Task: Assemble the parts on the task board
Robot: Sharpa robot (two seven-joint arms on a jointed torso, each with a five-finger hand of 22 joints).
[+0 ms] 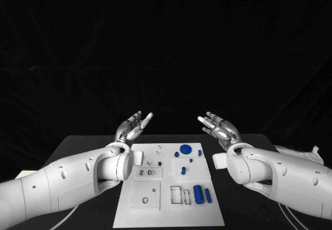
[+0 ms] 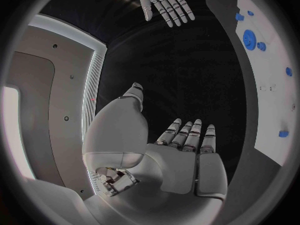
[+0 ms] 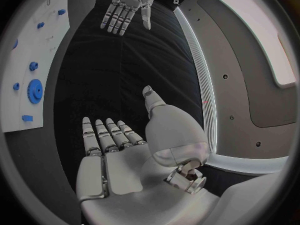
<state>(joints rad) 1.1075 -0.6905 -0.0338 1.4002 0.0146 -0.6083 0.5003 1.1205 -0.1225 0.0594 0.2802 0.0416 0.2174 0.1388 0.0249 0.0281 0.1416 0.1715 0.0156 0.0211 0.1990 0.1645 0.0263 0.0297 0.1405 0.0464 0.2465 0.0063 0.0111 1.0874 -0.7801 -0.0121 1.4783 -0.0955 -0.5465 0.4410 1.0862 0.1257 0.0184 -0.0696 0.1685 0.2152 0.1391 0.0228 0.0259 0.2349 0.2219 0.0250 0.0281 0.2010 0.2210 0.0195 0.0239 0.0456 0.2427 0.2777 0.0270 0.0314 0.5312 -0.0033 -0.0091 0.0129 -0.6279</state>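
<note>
Board point(image 1: 169, 211) is lying mid-desk, blue parts point(image 1: 198, 194) on it. Both the left hand point(image 1: 134, 125) and right hand point(image 1: 219, 127) are hovering beyond it, fingers apart, holding nothing. Reaching down risks scattering loose parts.

— white task board point(image 1: 156, 211), plain, on a black table point(image 1: 83, 146).
— blue parts: a round gear point(image 1: 185, 148), two cylinders lying flat, several small pegs point(image 1: 183, 170).
— silver on both hands, left hand point(image 1: 133, 125) and right hand point(image 1: 219, 127); white arms point(image 1: 62, 182).
— possibly dark outlines round the board's slots point(image 1: 177, 195); too small to tell.
</note>
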